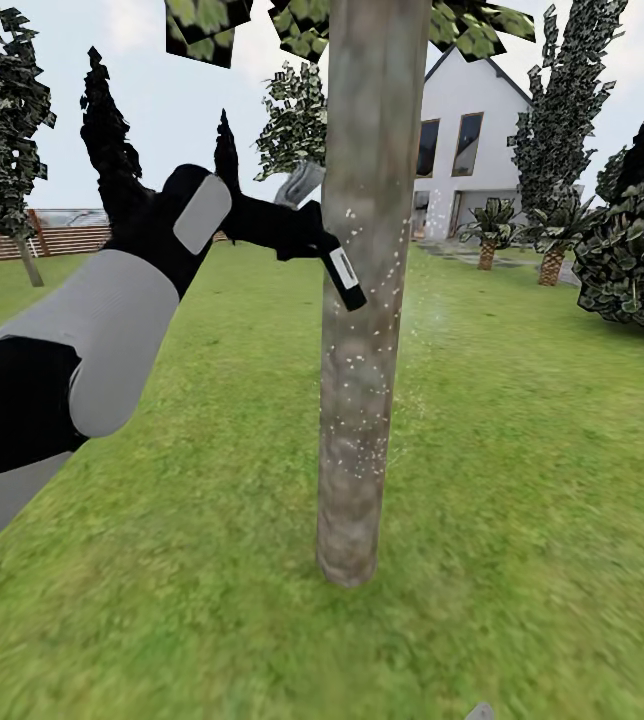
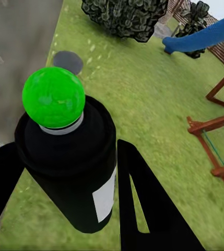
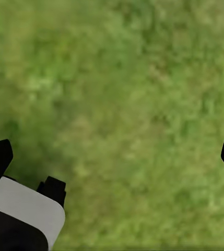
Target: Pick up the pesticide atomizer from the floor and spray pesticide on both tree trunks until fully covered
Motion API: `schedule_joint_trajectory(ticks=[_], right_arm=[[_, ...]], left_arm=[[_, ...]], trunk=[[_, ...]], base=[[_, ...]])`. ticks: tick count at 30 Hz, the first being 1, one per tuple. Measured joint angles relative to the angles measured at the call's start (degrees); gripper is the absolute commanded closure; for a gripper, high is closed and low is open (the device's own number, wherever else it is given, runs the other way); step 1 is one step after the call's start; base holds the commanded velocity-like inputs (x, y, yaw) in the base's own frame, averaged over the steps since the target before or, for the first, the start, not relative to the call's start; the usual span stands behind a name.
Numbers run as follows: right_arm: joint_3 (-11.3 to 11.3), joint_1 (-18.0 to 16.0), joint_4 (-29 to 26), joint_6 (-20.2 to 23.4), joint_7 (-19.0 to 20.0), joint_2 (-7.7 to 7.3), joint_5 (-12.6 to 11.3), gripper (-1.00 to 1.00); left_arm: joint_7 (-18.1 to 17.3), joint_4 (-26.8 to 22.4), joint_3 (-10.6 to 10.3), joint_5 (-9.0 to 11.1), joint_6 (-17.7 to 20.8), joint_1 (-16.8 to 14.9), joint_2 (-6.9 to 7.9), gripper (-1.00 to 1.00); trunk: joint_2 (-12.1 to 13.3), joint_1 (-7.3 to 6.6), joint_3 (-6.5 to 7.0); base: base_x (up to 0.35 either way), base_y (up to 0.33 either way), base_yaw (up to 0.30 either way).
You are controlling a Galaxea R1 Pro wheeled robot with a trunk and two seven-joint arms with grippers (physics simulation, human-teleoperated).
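Head view: left gripper (image 1: 312,240) holds the pesticide atomizer (image 1: 346,277) close in front of the tree trunk (image 1: 362,300), evidently to spray at close range; white pesticide (image 1: 347,350) specks dot the bark. Left wrist view: jaws clamp the black, white-labelled bottle, green-capped. Right wrist view: right gripper (image 3: 112,162) hangs over grass (image 3: 122,78), jaws wide, empty.

Left arm reaches forward at head height, its hand (image 1: 314,243) clamped; right hand (image 3: 112,157) spread, pointing down.

Atomizer (image 1: 346,277) in front of trunk's left part (not touching), house (image 1: 472,150) behind
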Motion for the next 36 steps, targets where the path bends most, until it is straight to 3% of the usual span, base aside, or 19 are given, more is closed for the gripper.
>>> schedule_joint_trajectory(ticks=[3,6,20,21,24,26,30,34,35,36], right_arm=[[0.00,0.00,0.03,0.00,0.00,0.00,0.00,-1.00],[0.00,0.00,0.03,0.00,-0.01,0.00,0.00,-1.00],[0.00,0.00,0.03,0.00,0.02,0.00,0.00,-1.00],[0.00,0.00,0.03,0.00,-0.02,0.00,0.00,-1.00],[0.00,0.00,0.03,0.00,-0.02,0.00,0.00,-1.00],[0.00,0.00,0.03,0.00,-0.01,0.00,0.00,-1.00],[0.00,0.00,0.03,0.00,0.03,0.00,0.00,-1.00],[0.00,0.00,0.03,0.00,0.01,0.00,0.00,-1.00],[0.00,0.00,0.03,0.00,0.00,0.00,0.00,-1.00],[0.00,0.00,0.03,0.00,0.01,0.00,0.00,-1.00]], left_arm=[[-0.06,2.13,-1.77,-0.33,-0.09,0.01,-0.05,1.00],[0.01,5.48,-5.27,-0.32,-0.20,0.01,-0.10,1.00],[0.35,15.32,-6.93,-0.35,-1.86,0.11,-0.17,1.00],[0.36,15.44,-8.13,-0.44,-2.04,0.17,-0.19,1.00],[0.35,15.54,-14.42,-0.52,-3.34,0.40,-0.22,1.00],[0.30,16.23,-15.94,-0.41,-4.39,0.49,-0.22,1.00],[0.28,17.83,-16.70,-0.45,-5.49,1.01,-0.23,1.00],[0.27,20.79,-16.75,-0.42,-9.07,2.94,-0.12,1.00],[0.27,21.06,-16.79,-1.40,-9.29,3.22,0.07,1.00],[0.29,21.18,-17.02,-4.32,-9.41,3.38,0.20,1.00]], trunk=[[0.00,0.00,0.00],[0.00,0.00,0.00],[0.00,0.00,0.00],[0.00,0.00,0.00],[0.00,0.00,0.00],[0.00,0.00,0.00],[0.00,0.00,0.00],[0.00,0.00,0.00],[0.00,0.00,0.00],[0.00,0.00,0.00]], base=[[0.000,0.000,0.000],[0.000,0.000,0.000],[0.000,0.000,0.000],[0.000,0.000,0.000],[0.000,0.000,0.000],[0.000,0.000,0.000],[0.000,0.000,0.000],[0.000,0.000,0.000],[0.000,0.000,0.000],[0.000,0.000,0.000]])
